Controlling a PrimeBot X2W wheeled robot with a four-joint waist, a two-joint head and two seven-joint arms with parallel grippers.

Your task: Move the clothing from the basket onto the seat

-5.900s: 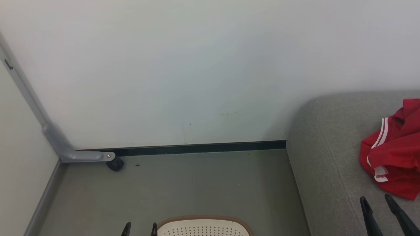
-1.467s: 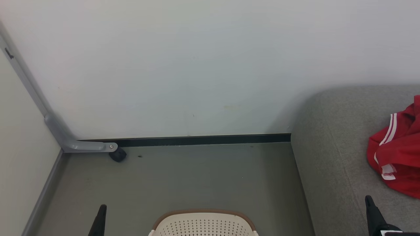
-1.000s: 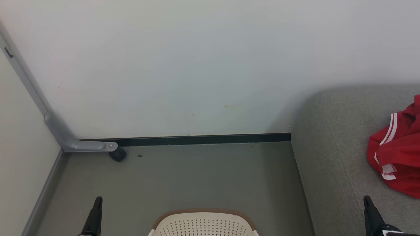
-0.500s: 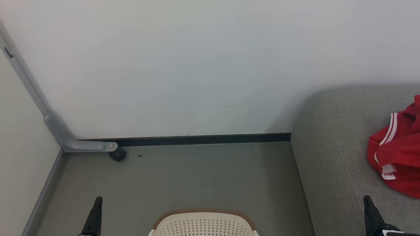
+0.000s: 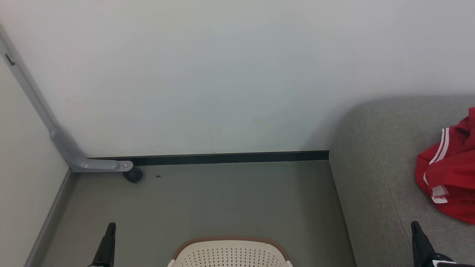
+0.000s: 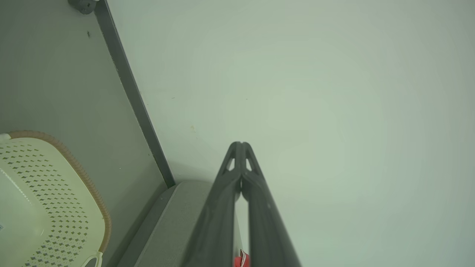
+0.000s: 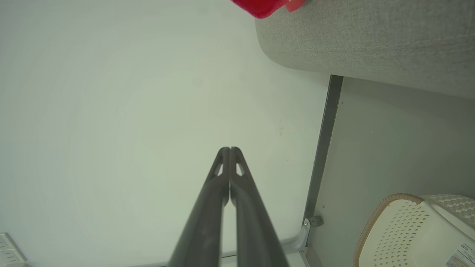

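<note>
clothing (image 5: 449, 181) on seat (image 5: 371, 167), well back from its left edge; basket (image 5: 230, 239) on floor (image 5: 207, 200) near that edge; floor stretches from basket to wall; left claw (image 6: 241, 145), right claw (image 7: 230, 149) closed tight, empty.

The left pincer (image 5: 110, 227) points up at the lower left, closed tight, holding nothing. The right pincer (image 5: 415, 224) at the lower right is the same.

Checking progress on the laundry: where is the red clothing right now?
In the head view the clothing lies bunched on the seat at the right edge, well right of the basket.
</note>
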